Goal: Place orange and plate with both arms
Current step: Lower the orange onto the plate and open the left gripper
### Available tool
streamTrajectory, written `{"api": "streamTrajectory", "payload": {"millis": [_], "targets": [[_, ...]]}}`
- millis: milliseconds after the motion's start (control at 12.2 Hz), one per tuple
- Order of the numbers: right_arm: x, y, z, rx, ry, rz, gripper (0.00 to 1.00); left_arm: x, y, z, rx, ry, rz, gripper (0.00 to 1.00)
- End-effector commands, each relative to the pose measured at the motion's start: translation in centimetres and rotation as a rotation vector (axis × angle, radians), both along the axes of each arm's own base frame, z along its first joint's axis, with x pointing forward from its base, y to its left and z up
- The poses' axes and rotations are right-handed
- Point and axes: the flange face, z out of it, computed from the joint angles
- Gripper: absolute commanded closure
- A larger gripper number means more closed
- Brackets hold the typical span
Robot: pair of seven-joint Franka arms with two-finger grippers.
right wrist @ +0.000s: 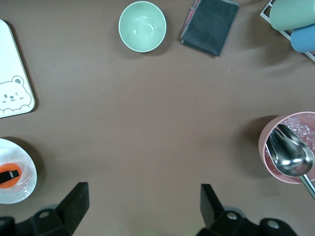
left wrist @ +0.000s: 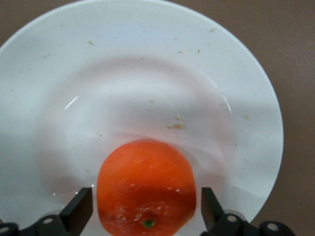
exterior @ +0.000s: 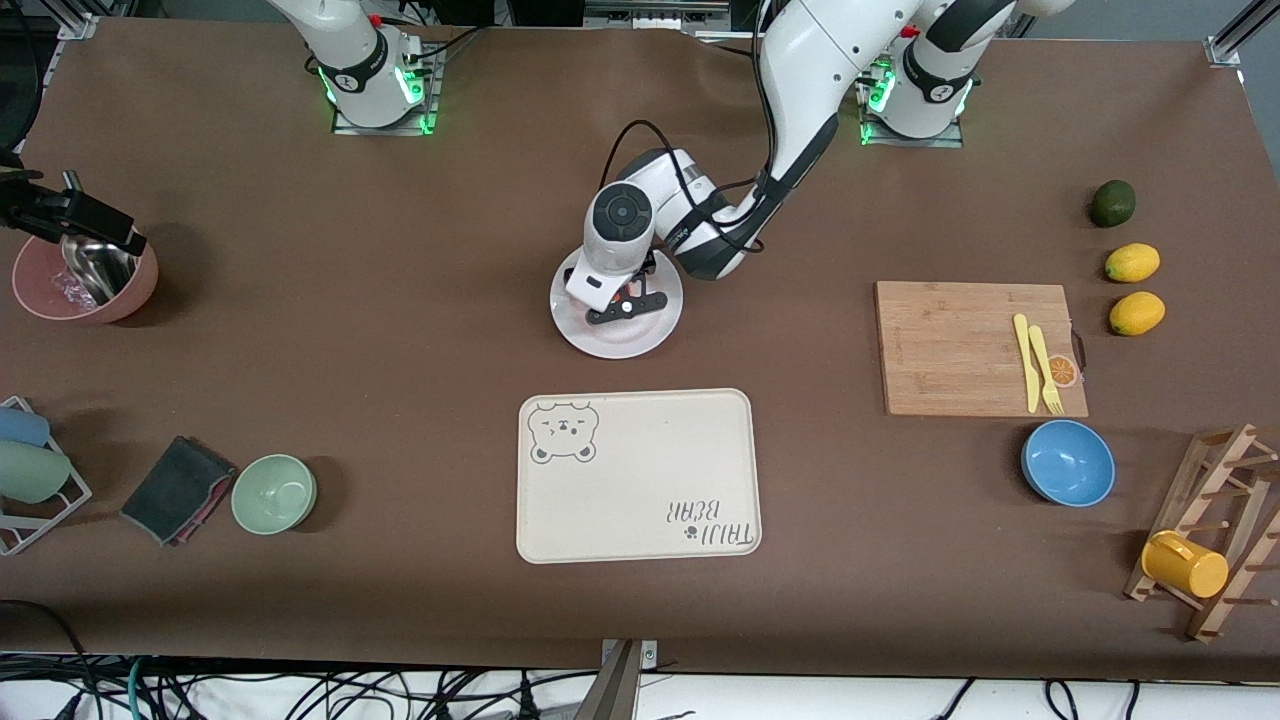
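Left gripper (exterior: 627,303): I am hovering low over the plate, my fingers (left wrist: 78,210) standing apart on either side of the orange with a thin gap showing at each side, so I am not squeezing it.
Orange (left wrist: 146,187): it is sitting on the plate, between my left fingers, stem end facing my left wrist camera.
Plate (exterior: 603,340): it is lying flat on the brown table (exterior: 400,330), mid-table, farther from the front camera than the bear-printed tray (exterior: 637,476); small crumbs are dotting its surface.
Right gripper (right wrist: 142,206): I am waiting up in the air toward the right arm's end of the table, near the pink bowl (right wrist: 268,147), my fingers spread wide and holding nothing.
Pink bowl: it is holding a metal scoop (right wrist: 289,155).
Green bowl (exterior: 274,493): it is standing beside a dark folded cloth (exterior: 176,490).
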Motion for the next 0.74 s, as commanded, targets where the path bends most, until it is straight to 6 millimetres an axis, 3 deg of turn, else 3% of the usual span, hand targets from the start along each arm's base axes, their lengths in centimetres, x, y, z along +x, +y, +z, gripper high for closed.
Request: {"api": "streamTrajectory", "payload": {"millis": [0,409,491,654], "targets": [[0.1,-0.2,0.4,0.005,-0.002,-0.014,0.0,0.2,-0.5,0.7,0.016,-0.034,-0.027,0.0],[0.1,-0.2,0.5,0.005,-0.003,-0.012,0.0,3.2,2.2,6.0,0.05,-0.06,0.009,0.0],[0.1,-0.2,0.4,0.005,-0.002,-0.014,0.0,3.6,2.5,7.9,0.048,-0.072,0.027,0.0],[0.1,-0.1,0.4,0.003,0.0,-0.012,0.0,6.6,6.1,12.2,0.069,-0.089,0.113,0.0]]}}
